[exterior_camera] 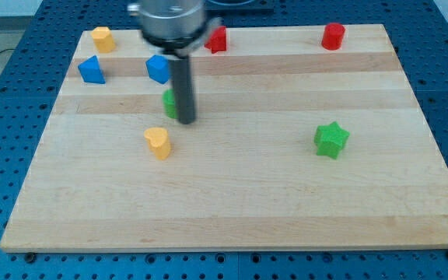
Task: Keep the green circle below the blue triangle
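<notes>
Toward the view's upper left of the counter [232, 194], my tip [187, 121] sits tight against the right side of the green circle [169, 103], which the rod half hides from you. The blue triangle [92, 70] lies up and to the left, well apart. A second blue block [158, 68] sits just above the circle. There's no pincer here, only a bare rod. A yellow heart [158, 143] waits just below.
</notes>
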{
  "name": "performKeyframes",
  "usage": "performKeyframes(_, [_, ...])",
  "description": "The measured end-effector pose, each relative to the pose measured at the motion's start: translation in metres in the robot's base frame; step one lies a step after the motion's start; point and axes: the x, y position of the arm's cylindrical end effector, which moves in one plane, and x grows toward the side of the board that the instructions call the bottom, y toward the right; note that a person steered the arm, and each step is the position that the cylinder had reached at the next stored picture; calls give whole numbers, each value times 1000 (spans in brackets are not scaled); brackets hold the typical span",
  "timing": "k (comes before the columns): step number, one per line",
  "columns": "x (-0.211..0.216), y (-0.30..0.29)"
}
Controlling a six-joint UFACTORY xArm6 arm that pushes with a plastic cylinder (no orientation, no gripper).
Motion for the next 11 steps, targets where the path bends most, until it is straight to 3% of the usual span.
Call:
performKeyframes(1, [2, -35])
performKeyframes(3, [-16, 72])
performKeyframes(4, [-49, 48])
performKeyframes(6, [-49, -66])
performKeyframes(8, [-49, 37])
performKeyframes(9, [-32, 30])
performKeyframes(11, [-4, -55])
